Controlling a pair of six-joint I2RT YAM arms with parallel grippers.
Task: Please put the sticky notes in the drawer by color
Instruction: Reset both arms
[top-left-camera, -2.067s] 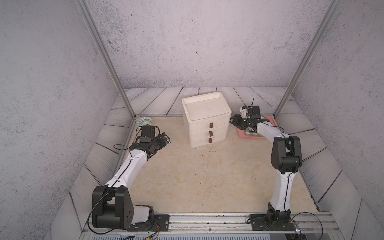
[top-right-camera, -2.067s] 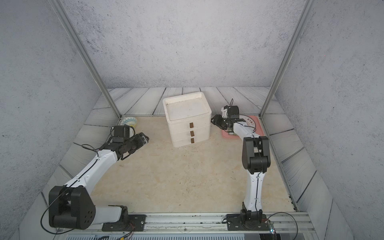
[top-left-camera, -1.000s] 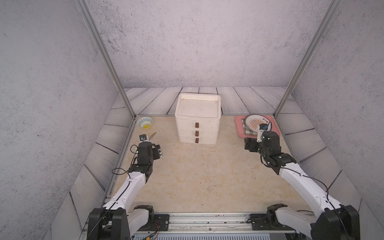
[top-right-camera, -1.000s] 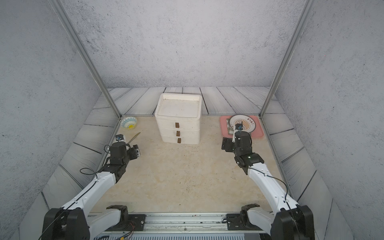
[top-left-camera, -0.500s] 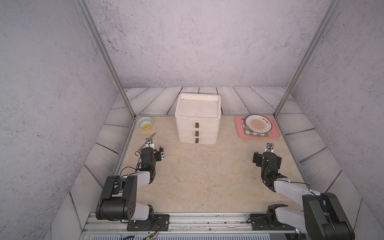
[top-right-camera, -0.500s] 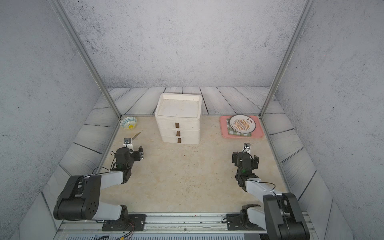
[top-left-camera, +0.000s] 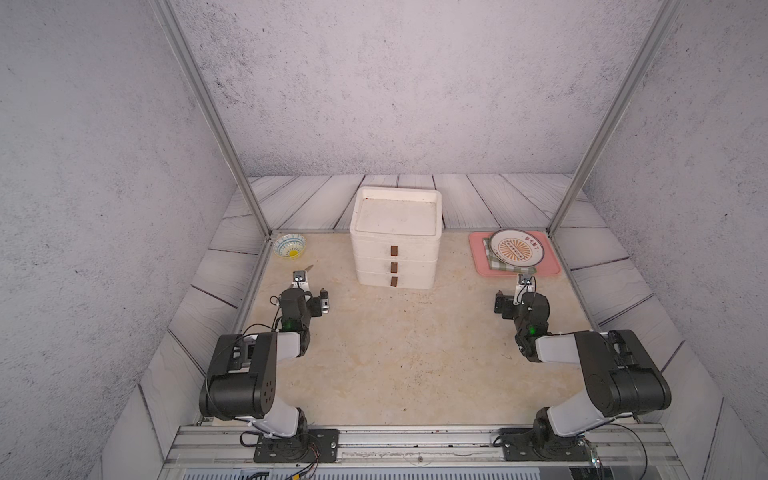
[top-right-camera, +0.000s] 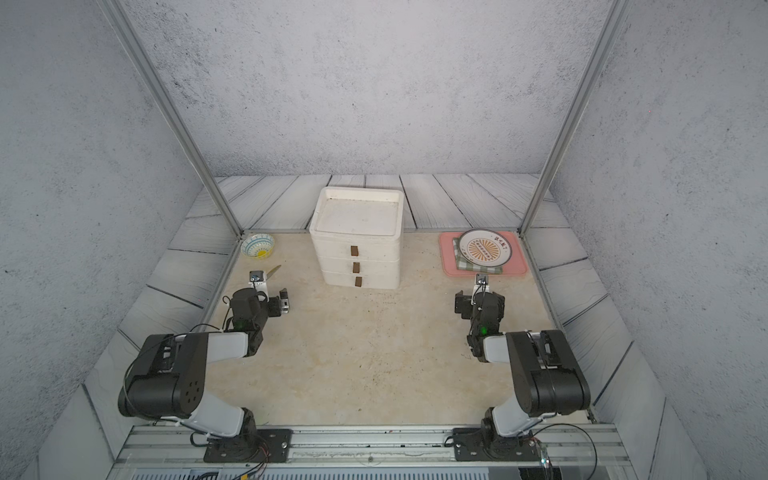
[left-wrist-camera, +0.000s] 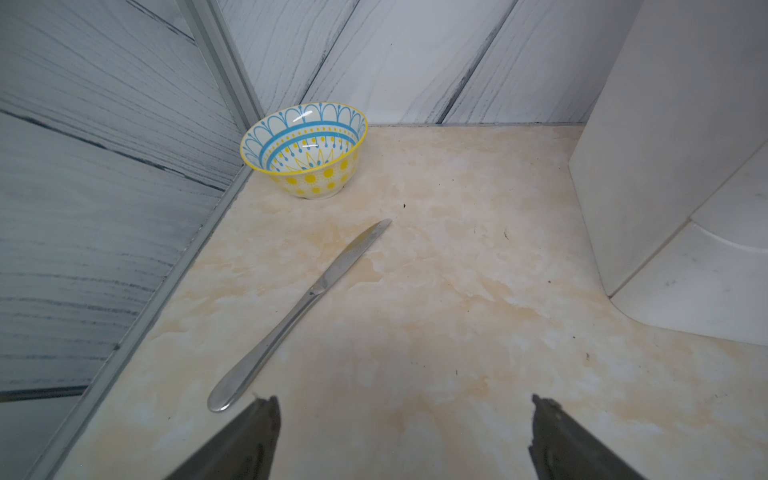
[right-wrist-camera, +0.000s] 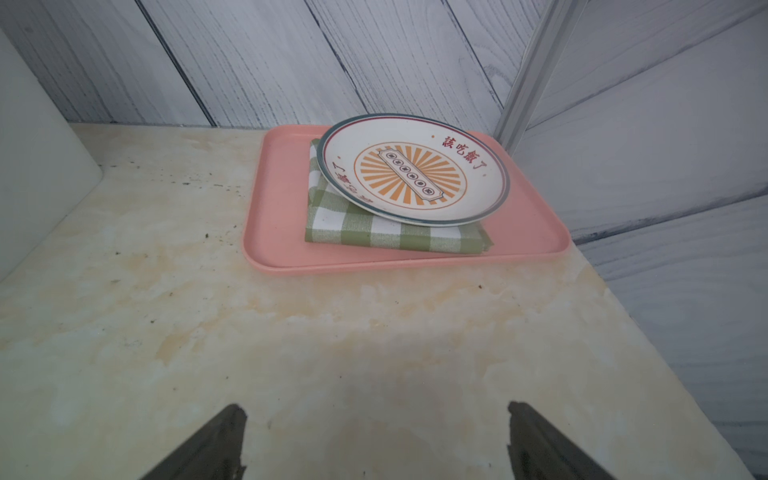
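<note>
Sitting at the far middle of the pale marbled surface (top-left-camera: 395, 361), the drawer (top-left-camera: 395, 237) is a white chest with a rimmed lid. From where I stand all three of its drawers look pushed in flush. Their small brown tab handles line up in a column facing the near side, and both top views show it that way.

In the far corner on the left arm's side a blue-and-yellow patterned bowl (left-wrist-camera: 305, 153) stands upright. A table knife (left-wrist-camera: 307, 303) lies flat nearby, its blade tip pointing past the right side of the bowl and clear of it.

In the far corner on the right arm's side lies a pink tray (right-wrist-camera: 374, 264). A folded green checked cloth (right-wrist-camera: 353, 230) sits on the tray. A round plate (right-wrist-camera: 411, 170) with an orange sunburst print rests on the cloth and overhangs its edge.

Both arms are folded low toward the near side, well apart from the drawer. The left fingers (left-wrist-camera: 245, 449) are spread wide with nothing between them, over bare surface, and the knife's handle end lies just beside one tip. The right fingers (right-wrist-camera: 536, 449) are spread just as wide and empty. They face the tray, with open surface between them and its near rim.
</note>
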